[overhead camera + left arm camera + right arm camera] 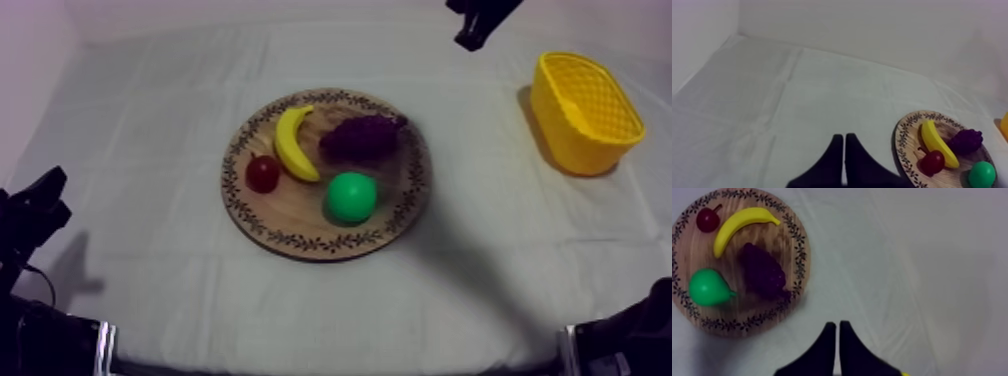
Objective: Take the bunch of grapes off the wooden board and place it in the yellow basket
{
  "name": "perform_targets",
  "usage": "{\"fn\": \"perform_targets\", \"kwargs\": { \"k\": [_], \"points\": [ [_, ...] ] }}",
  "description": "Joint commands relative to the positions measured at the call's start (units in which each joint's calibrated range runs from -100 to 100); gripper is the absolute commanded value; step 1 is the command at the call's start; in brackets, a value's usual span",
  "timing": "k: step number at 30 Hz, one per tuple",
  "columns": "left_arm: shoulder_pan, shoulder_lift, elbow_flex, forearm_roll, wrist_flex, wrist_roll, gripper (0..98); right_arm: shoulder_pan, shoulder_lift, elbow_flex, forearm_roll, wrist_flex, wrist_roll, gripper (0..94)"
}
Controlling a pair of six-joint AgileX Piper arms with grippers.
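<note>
The purple bunch of grapes (362, 136) lies on the far right part of the round wooden board (400, 190), beside the banana (292, 142). The yellow basket (585, 112) stands at the table's right side. My right gripper (467, 41) hangs high at the back, between board and basket. In the right wrist view its fingers lie together as a narrow wedge, and the gripper (837, 324) hovers over bare cloth just off the board's rim, a short way from the grapes (763, 272). My left gripper (844, 137) is shut on nothing, well left of the board (907, 142) and the grapes (966, 141).
A green pear (351, 197) sits on the board's near right part and a small red fruit (263, 173) on its left. My left arm (35, 215) rests low at the left edge. Bare cloth lies between board and basket.
</note>
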Motion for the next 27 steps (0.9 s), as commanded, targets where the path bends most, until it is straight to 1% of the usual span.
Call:
{"fn": "perform_targets", "kwargs": {
  "k": [1,5,9,22,27],
  "points": [
    [0.0,0.0,0.0,-0.02,0.0,0.0,0.1,-0.1,2.9,-4.1,-0.9,1.7,1.7,0.5],
    [0.0,0.0,0.0,-0.02,0.0,0.0,0.1,-0.6,6.8,-10.3,-2.4,6.1,4.3,0.6],
    [0.0,0.0,0.0,-0.02,0.0,0.0,0.1,-1.4,10.2,-15.0,-3.5,9.9,6.1,0.6],
    [0.0,0.0,0.0,-0.02,0.0,0.0,0.1,-3.2,20.1,-27.1,-6.8,22.3,9.2,0.6],
    [0.0,0.0,0.0,-0.02,0.0,0.0,0.1,-3.4,24.2,-31.3,-7.4,26.0,9.5,0.6]
  ]
}}
